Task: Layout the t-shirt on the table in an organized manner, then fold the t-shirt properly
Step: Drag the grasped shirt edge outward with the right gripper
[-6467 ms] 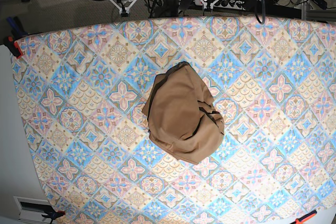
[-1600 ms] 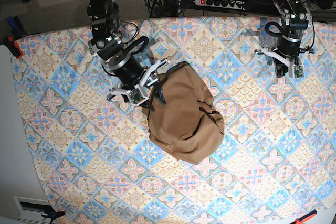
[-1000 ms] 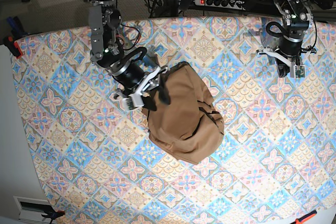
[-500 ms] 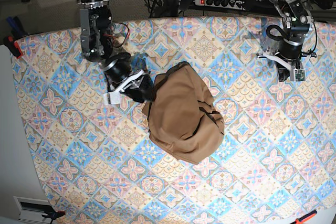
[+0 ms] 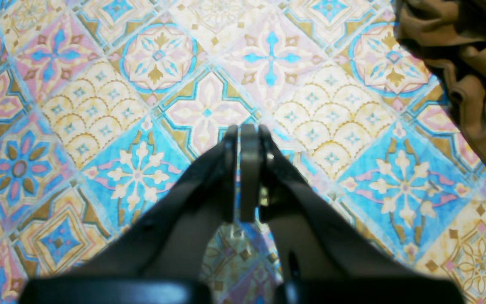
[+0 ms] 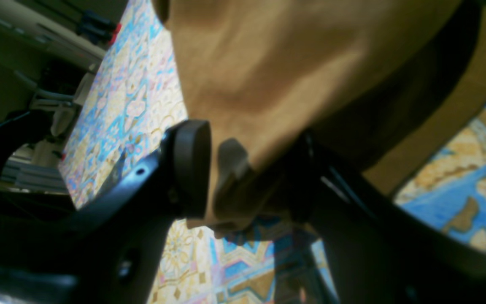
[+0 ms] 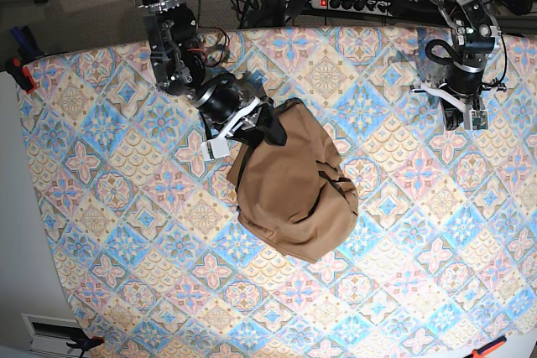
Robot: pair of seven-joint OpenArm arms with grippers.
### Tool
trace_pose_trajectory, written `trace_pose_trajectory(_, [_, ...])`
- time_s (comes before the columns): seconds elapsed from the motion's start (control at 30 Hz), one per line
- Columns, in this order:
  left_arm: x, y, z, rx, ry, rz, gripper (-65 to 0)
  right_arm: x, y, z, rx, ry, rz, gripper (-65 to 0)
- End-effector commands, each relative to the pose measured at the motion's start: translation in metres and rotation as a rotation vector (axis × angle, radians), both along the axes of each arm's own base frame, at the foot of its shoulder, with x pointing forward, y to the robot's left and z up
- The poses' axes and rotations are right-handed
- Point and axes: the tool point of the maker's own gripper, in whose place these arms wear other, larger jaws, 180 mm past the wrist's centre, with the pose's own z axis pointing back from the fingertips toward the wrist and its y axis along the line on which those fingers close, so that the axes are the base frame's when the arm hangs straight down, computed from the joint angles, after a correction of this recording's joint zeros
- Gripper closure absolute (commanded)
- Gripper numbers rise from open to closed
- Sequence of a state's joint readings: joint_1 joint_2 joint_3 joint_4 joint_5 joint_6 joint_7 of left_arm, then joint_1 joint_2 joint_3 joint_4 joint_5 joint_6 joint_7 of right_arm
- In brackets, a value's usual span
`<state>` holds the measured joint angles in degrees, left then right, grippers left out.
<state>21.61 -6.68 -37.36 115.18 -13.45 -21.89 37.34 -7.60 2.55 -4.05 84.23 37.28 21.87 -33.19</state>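
I see the shirt [image 7: 294, 182] bunched in a heap mid-surface [image 7: 126, 224], soft and limp, so I expect it to sag and drag rather than slide as a sheet; I'd take it by an edge or hem, not the bulk. My right gripper [image 7: 267, 126] sits at its upper edge, jaws wide around a fold; from the wrist view cloth lies between them, but I can't say it's pinched yet. My left gripper [image 7: 463, 116] hangs well apart, jaws closed, empty.
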Motion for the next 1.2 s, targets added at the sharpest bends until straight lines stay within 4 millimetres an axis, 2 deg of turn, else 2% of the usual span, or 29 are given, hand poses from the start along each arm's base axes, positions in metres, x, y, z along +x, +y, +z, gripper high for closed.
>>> trace_pose_trajectory(0.0, [0.005,0.002,0.012,0.016,-0.044,-0.006,0.0,0.009,0.001,0.016,0.032,-0.05,-0.007,-27.0])
trace_pose_trajectory(0.03, [0.005,0.002,0.012,0.016,-0.044,-0.006,0.0,0.009,0.001,0.016,0.032,-0.05,-0.007,-26.6])
trace_pose_trajectory(0.1, [0.005,0.002,0.012,0.016,-0.043,-0.006,0.0,0.008,0.002,0.015,0.028,-0.047,0.0,-21.7])
trace_pose_trajectory(0.23, [0.005,0.002,0.012,0.017,-0.042,-0.006,0.0,0.009,-0.001,0.021,0.034,-0.057,-0.009,-2.2])
trace_pose_trajectory(0.27, [0.005,0.002,0.012,0.017,-0.042,-0.006,0.0,0.011,-0.002,0.024,0.028,-0.064,-0.008,0.0])
trace_pose_trajectory(0.3, [0.005,0.002,0.012,0.017,-0.042,-0.006,0.0,0.014,-0.008,0.025,0.015,-0.066,-0.013,0.0])
trace_pose_trajectory(0.37, [0.005,0.002,0.011,0.016,-0.041,-0.005,0.0,0.024,-0.033,0.028,-0.03,-0.071,-0.047,0.0])
trace_pose_trajectory(0.47, [0.005,0.002,0.011,0.016,-0.041,-0.005,0.0,0.05,-0.069,0.046,-0.078,-0.105,-0.114,0.0])
trace_pose_trajectory(0.63, [0.004,0.002,0.01,0.014,-0.036,-0.006,0.0,0.096,-0.132,0.088,-0.116,-0.179,-0.252,0.0])
trace_pose_trajectory(0.77, [0.006,-0.006,0.008,0.005,-0.031,-0.026,0.0,0.128,-0.178,0.136,-0.112,-0.269,-0.37,0.0])
trace_pose_trajectory(0.87, [0.007,-0.011,0.006,-0.001,-0.027,-0.04,0.0,0.134,-0.221,0.149,-0.15,-0.294,-0.486,0.0])
trace_pose_trajectory(1.0, [0.008,-0.018,0.002,0.013,-0.01,-0.064,0.0,0.133,-0.257,0.145,-0.253,-0.273,-0.581,0.0])
trace_pose_trajectory(1.07, [0.01,-0.025,-0.001,0.039,0.007,-0.089,0.0,0.13,-0.268,0.141,-0.296,-0.258,-0.606,0.0])
trace_pose_trajectory(1.17, [0.016,-0.045,-0.008,0.073,0.035,-0.156,0.0,0.129,-0.266,0.139,-0.306,-0.256,-0.6,0.0])
